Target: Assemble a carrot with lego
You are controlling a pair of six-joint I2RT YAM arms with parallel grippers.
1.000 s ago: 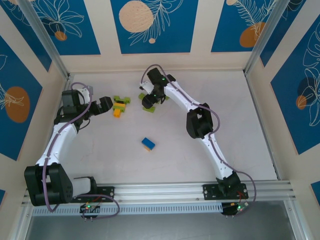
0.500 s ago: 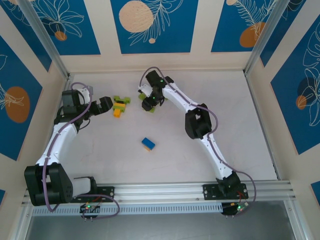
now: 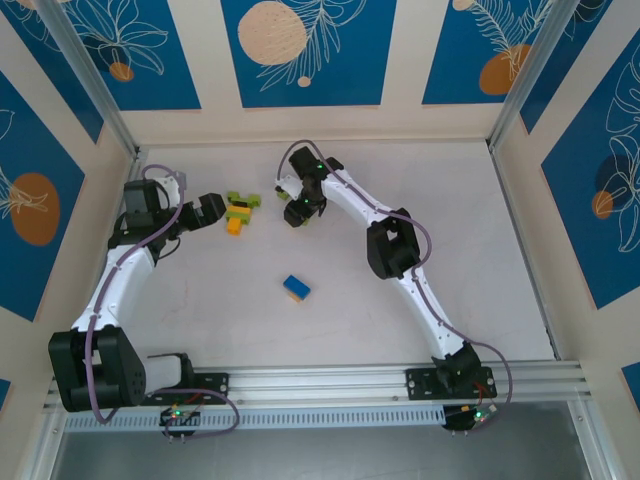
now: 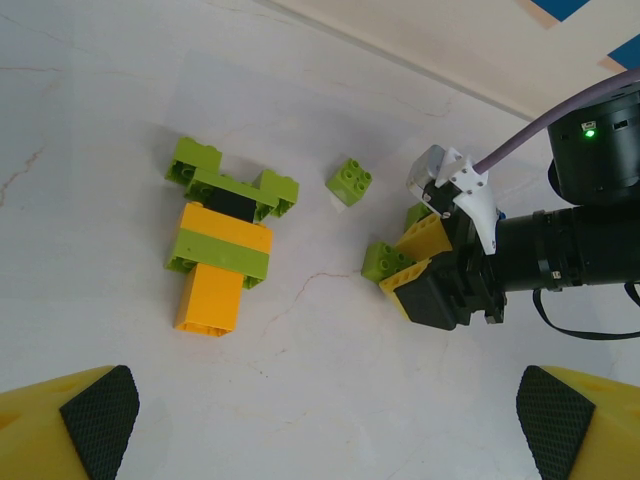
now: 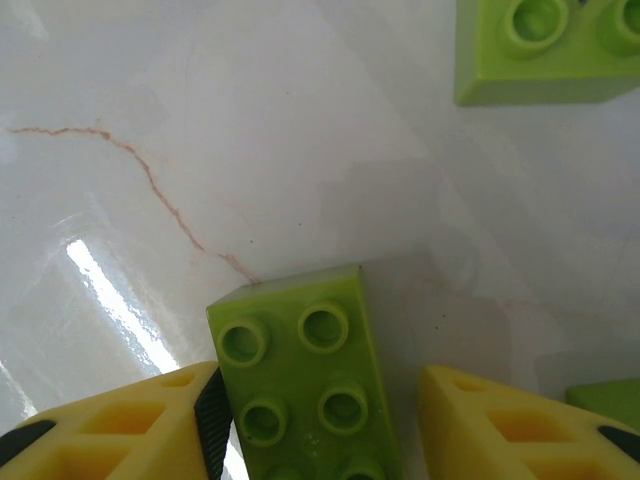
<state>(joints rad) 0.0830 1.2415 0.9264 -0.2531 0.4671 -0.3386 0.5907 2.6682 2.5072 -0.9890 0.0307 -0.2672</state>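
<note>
A part-built lego carrot [image 4: 222,250] lies flat on the table: lime green bricks and a black one on top, then orange, lime and orange bricks. My left gripper [image 4: 320,430] hovers wide open just short of it, also seen from above [image 3: 212,210]. My right gripper [image 3: 296,212] points down at a lime green brick [image 5: 300,380] lying studs up. Its jaws [image 5: 322,410] straddle that brick: the left pad [image 5: 213,405] touches it and a gap remains at the right finger. A small square lime brick [image 4: 349,182] sits between the carrot and the right gripper.
A blue brick on top of an orange one [image 3: 296,288] lies alone mid-table, nearer the arm bases. Another lime brick [image 5: 540,50] lies just beyond the straddled one. Walls [image 3: 310,125] close the table at the back and sides.
The right gripper has shifted slightly left and down over the lime brick, and its jaws have narrowed around it. The left arm and the carrot have not moved.
</note>
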